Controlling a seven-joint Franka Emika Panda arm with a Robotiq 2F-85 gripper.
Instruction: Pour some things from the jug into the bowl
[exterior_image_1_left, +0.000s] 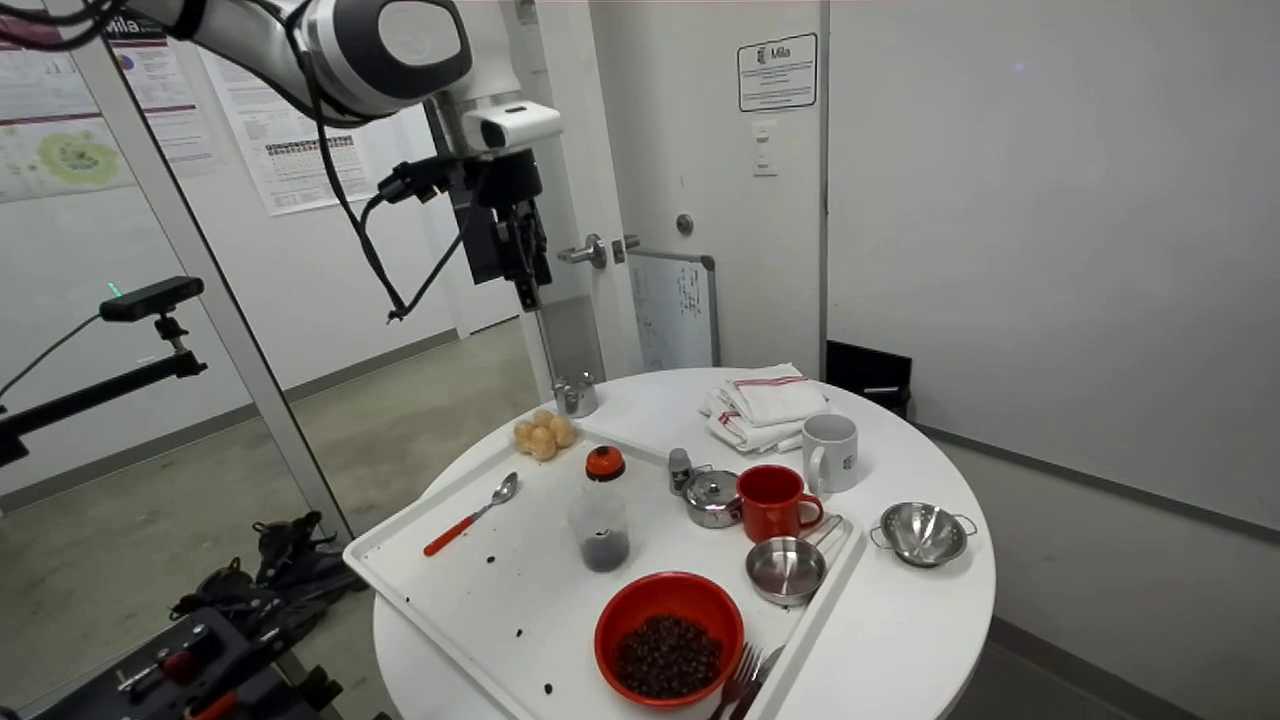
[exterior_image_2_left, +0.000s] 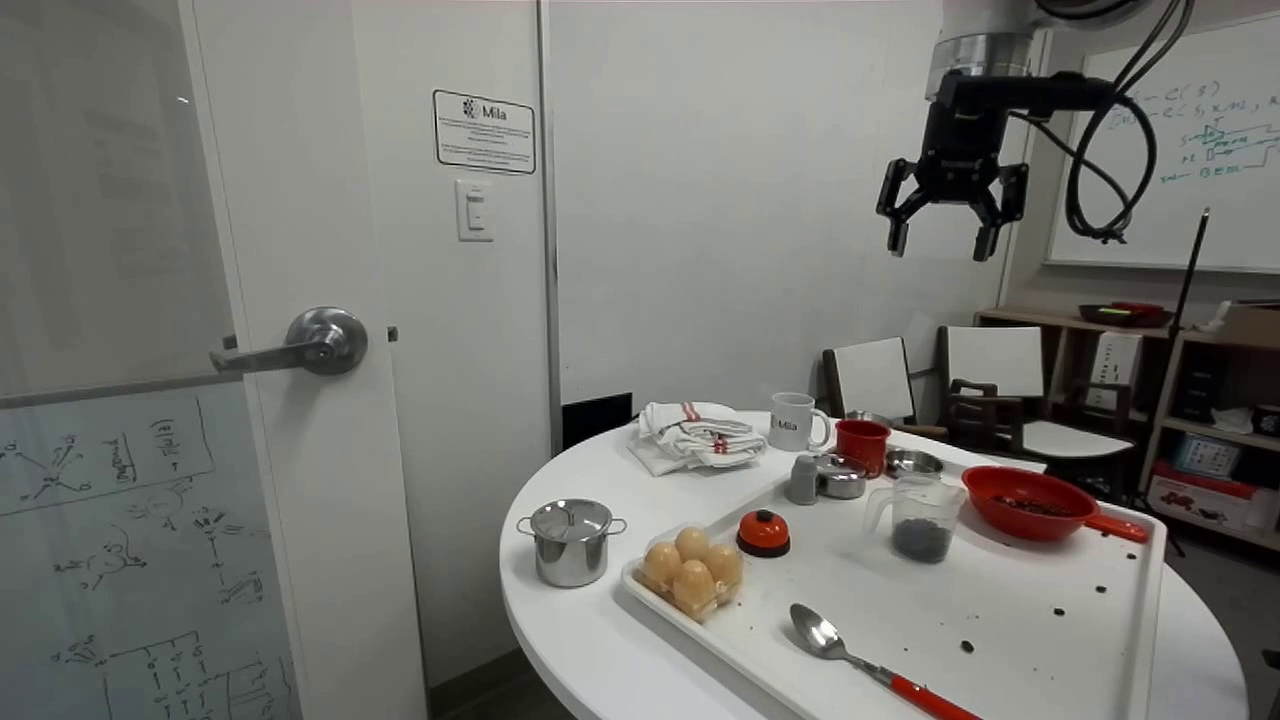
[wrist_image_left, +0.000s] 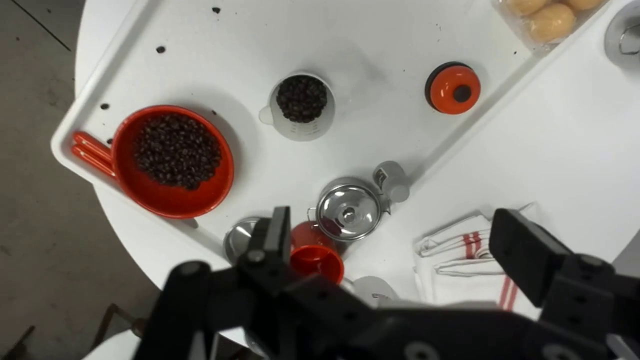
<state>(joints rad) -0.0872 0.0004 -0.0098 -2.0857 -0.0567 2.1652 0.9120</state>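
In an exterior view: red-handled spoon (exterior_image_1_left: 464, 524), lower left of centre; red-striped towels (exterior_image_1_left: 765, 405), right of centre; white mug (exterior_image_1_left: 835, 452), lower right of centre; metal colander (exterior_image_1_left: 922, 535), lower right of frame. In the wrist view: orange-and-black domed object (wrist_image_left: 452, 87), upper right; egg pack (wrist_image_left: 550, 23), top right; grey bottle (wrist_image_left: 391, 180), right of centre; lidded pot (wrist_image_left: 346, 214), below centre.

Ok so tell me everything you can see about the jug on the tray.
The jug is a see-through, plastic-looking vessel with faint markings on its wall, a small spout and a handle on the opposite side. It stands upright on the white tray, its spout facing the red bowl, with a gap between them. Dark beans fill its lower part, leaving the top unfilled. Besides the beans and the tray, nothing is seen touching it.
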